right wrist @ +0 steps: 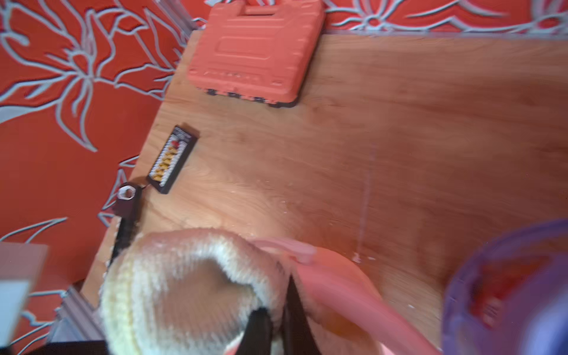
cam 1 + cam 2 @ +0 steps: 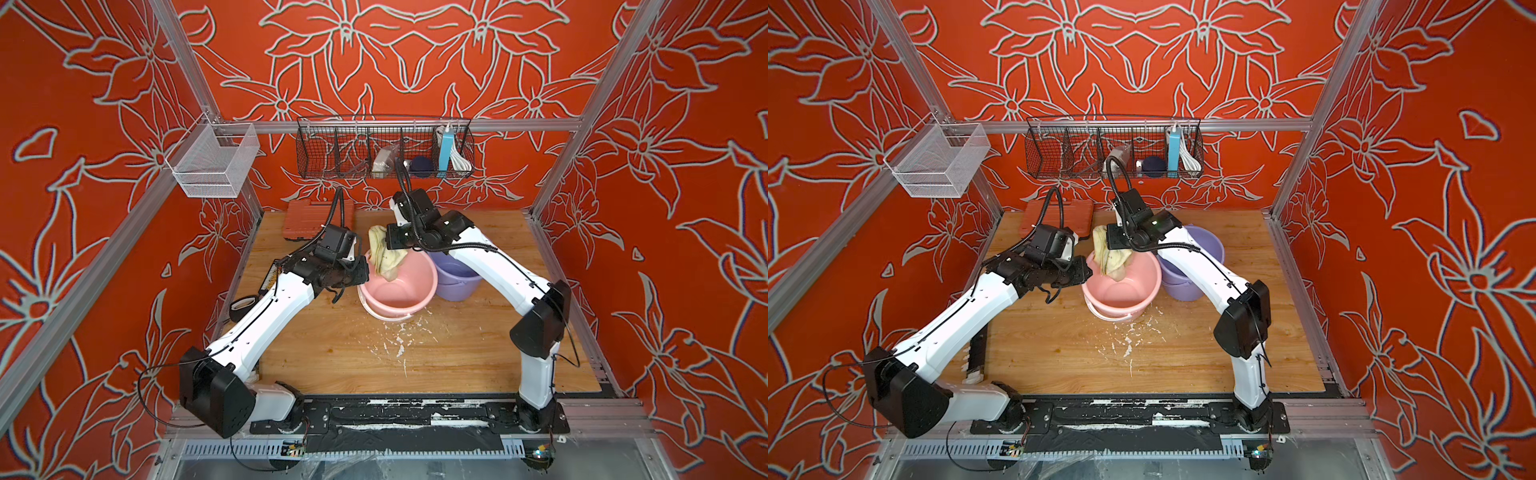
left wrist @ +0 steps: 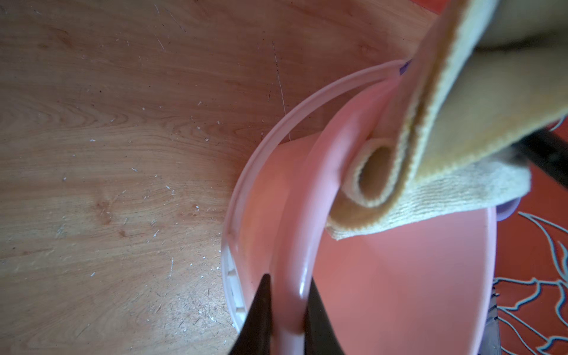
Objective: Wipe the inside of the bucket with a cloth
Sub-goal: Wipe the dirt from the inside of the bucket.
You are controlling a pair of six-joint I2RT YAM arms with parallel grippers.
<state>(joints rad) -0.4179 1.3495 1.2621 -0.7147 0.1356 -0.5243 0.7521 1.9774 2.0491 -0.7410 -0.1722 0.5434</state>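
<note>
A pink bucket stands mid-table, its mouth tipped toward the front. My left gripper is shut on its left rim; in the left wrist view the black fingers pinch the rim of the bucket. A yellowish cloth hangs over the far rim into the bucket, with my right gripper shut on its upper fold. In the right wrist view the gripper bites the fuzzy cloth beside the bucket rim.
A purple bucket stands just to the right of the pink one. An orange tool case lies at the back left. A bit holder lies near the left edge. White crumbs litter the wood. Wire baskets hang on the frame.
</note>
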